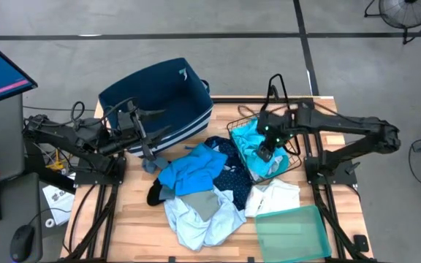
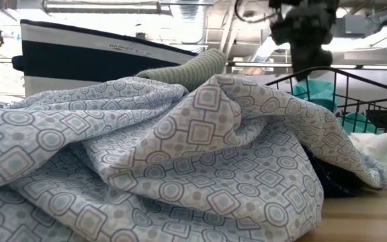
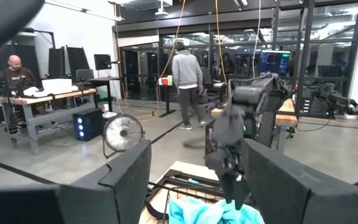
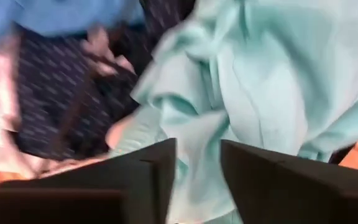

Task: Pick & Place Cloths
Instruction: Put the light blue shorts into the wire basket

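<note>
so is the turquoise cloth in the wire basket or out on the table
In. The turquoise cloth lies bunched inside the black wire basket, under the right gripper.

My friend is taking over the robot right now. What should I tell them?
Left gripper: open, holding nothing, up over the edge of the navy bin.
Right gripper: over the wire basket, fingers slightly apart just above the turquoise cloth; no firm hold visible.
Cloths: the turquoise one sits in the basket. Blue cloth, pale patterned cloth, dotted navy cloth and white cloth are piled on the table.
Done: one cloth in the basket.
Left: the pile.
</note>
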Motion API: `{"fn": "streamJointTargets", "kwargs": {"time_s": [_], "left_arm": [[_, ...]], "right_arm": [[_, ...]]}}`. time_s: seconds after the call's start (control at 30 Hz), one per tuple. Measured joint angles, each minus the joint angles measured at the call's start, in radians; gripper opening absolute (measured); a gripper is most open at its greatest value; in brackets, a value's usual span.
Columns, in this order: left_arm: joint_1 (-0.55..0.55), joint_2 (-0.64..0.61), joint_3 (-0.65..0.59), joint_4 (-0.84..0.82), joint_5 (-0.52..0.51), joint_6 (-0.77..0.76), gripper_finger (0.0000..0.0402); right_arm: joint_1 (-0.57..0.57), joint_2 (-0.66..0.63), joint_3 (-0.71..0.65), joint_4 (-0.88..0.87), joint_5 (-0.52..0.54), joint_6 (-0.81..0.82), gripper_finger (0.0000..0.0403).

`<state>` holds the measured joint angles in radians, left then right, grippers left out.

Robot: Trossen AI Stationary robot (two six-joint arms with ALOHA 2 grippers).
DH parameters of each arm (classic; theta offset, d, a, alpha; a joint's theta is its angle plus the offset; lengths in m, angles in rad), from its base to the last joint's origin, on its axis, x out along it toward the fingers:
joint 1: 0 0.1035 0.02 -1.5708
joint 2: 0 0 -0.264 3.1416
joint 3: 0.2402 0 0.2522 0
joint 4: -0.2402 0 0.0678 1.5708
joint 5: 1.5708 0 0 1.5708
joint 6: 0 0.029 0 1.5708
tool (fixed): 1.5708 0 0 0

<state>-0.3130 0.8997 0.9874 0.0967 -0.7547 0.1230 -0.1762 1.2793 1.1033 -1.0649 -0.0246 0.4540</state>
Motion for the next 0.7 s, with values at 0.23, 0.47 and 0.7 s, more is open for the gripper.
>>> {"fn": "streamJointTargets", "kwargs": {"time_s": [0.23, 0.47, 0.7], "left_arm": [[0.0, 0.0, 0.0, -0.001, 0.0, -0.008, 0.023], [0.0, 0.03, -0.002, -0.008, 0.0, -0.025, 0.0231], [0.0, 0.08, -0.002, -0.011, 0.003, -0.025, 0.0231]], "right_arm": [[-0.018, 0.074, -0.206, 0.126, 0.021, 0.043, 0.0014], [-0.04, 0.213, -0.35, 0.302, -0.006, 0.071, 0.0007], [-0.027, 0.21, -0.283, 0.239, -0.017, 0.045, 0.0003]]}}
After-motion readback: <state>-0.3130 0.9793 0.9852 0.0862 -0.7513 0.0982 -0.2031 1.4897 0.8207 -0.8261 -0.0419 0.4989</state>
